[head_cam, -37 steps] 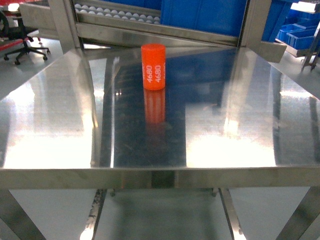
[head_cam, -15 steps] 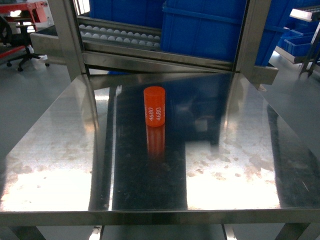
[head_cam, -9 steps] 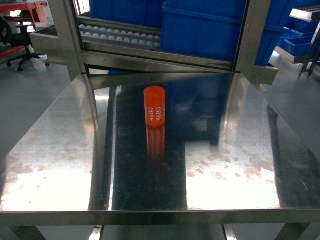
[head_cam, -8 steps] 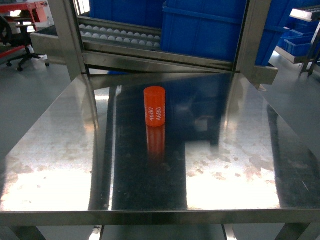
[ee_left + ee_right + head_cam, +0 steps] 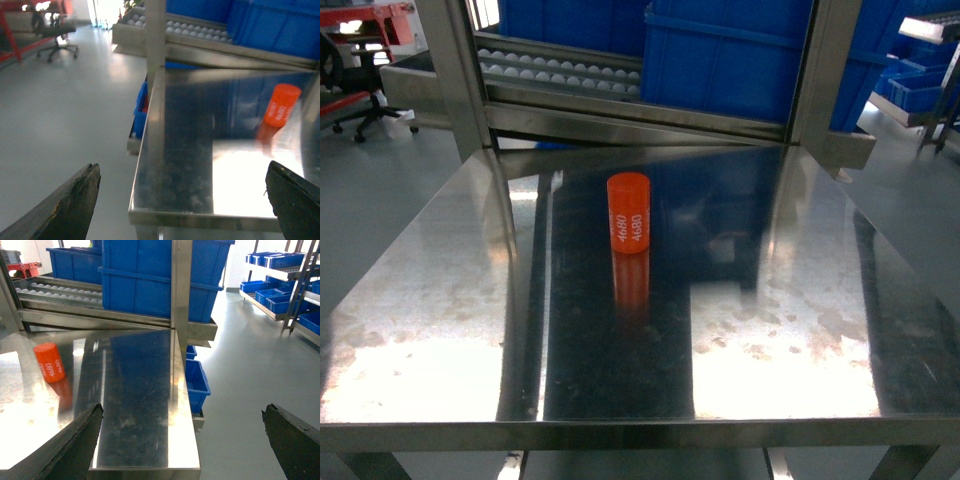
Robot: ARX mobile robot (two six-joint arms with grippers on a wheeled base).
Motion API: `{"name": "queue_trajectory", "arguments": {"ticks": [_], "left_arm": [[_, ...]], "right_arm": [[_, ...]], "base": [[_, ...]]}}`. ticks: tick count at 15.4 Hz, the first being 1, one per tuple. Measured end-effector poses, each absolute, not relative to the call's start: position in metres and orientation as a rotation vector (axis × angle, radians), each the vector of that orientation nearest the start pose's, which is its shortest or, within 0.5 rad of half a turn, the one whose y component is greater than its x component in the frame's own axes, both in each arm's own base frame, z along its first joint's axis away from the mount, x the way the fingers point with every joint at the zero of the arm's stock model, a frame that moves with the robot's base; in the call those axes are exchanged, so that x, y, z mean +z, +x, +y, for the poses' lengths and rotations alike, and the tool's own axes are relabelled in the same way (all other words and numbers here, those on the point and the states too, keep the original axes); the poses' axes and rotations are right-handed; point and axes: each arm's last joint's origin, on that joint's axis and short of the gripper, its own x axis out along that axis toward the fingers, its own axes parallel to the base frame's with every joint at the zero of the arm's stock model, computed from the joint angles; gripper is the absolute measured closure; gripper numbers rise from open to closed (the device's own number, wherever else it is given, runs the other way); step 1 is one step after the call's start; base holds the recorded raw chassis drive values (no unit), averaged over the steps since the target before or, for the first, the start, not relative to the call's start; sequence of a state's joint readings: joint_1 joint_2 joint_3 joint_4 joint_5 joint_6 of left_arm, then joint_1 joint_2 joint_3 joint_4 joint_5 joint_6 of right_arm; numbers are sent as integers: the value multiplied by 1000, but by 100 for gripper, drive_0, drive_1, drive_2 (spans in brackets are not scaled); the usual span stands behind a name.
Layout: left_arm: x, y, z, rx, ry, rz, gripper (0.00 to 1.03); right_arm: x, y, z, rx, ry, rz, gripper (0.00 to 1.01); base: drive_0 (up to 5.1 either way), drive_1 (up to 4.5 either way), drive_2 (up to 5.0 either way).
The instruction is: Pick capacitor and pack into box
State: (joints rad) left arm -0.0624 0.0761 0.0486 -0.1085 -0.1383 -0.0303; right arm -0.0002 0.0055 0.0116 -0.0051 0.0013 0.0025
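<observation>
The capacitor, an orange cylinder marked 4680, stands upright on the steel table, slightly left of centre toward the back. It also appears as the orange capacitor in the left wrist view and the capacitor in the right wrist view. My left gripper hangs open off the table's front left corner, nothing between its fingers. Off the front right corner, my right gripper is open and empty too. Neither gripper appears in the head view. The box is out of view.
Large blue bins sit on a roller conveyor behind the table, between steel posts. A small blue bin lies low beside the table's right edge. Shelves of blue bins stand farther right; an office chair at far left.
The head view shifted earlier, so the capacitor now sits lower and looks smaller with more of the bins showing. Over the last second only my left gripper has moved.
</observation>
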Motion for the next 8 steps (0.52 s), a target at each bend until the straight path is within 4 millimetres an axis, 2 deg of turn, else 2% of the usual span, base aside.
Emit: {"name": "queue_trajectory", "arguments": {"ticks": [2,6,7,8], "left_arm": [[168,118,-8,162,-10,194,5],[200,163,-30,80,-32,79,5],[217,194,-45,20,-44,24,5],[224,223,-60,-27,-49,9,5]], "right_arm": [[167,97,0,0,2,-1,3],[167,97,0,0,2,-2,3],[167,97,0,0,2,-1,3],[167,97,0,0,2,-1,3]], "base": [[0,0,0],[0,0,0],[0,0,0],[0,0,0]]}}
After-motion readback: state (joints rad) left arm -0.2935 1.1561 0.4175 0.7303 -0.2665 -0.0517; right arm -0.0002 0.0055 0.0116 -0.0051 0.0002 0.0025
